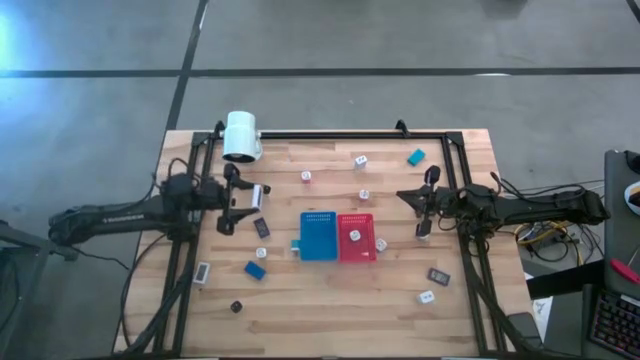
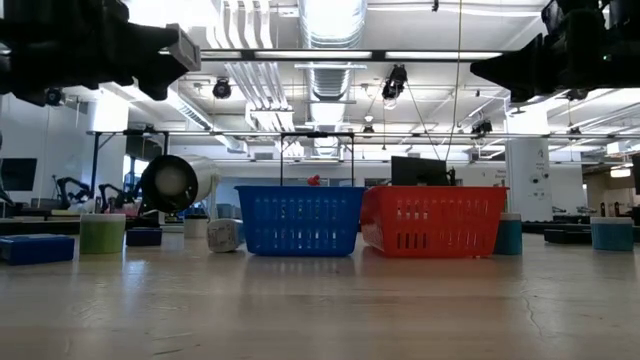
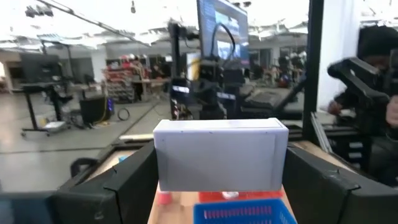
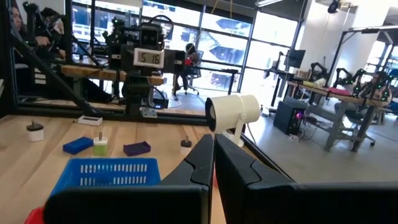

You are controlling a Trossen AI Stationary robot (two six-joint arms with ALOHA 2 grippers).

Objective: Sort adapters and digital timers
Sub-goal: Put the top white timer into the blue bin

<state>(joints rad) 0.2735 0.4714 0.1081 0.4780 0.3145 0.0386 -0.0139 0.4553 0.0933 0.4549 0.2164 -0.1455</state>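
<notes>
My left gripper [image 1: 252, 198] hovers left of the blue basket [image 1: 318, 236], closed on a white digital timer [image 3: 221, 155]. The timer's screen [image 4: 149, 58] faces my right arm. My right gripper [image 1: 405, 196] is shut with nothing in it, above the table right of the red basket [image 1: 357, 240]. One adapter [image 1: 354, 236] lies in the red basket. Other timers lie flat on the table: teal [image 1: 416, 156], dark [image 1: 262, 227], blue [image 1: 255, 270], white [image 1: 203, 272] and grey [image 1: 439, 276]. Adapters [image 1: 306, 176] [image 1: 365, 194] [image 1: 427, 297] stand scattered. My left gripper pinches the white timer between its two fingers, one on each short end [image 3: 163, 158] [image 3: 281, 158]. The fingers come level from the table's left side. The timer is lifted clear of the table and held on edge, with its plain back toward my wrist.
A white cylinder [image 1: 241, 136] lies at the far left of the table. A black frame [image 1: 330, 133] runs along the far edge and down both sides. The two baskets [image 2: 300, 220] [image 2: 432, 220] stand side by side in the middle.
</notes>
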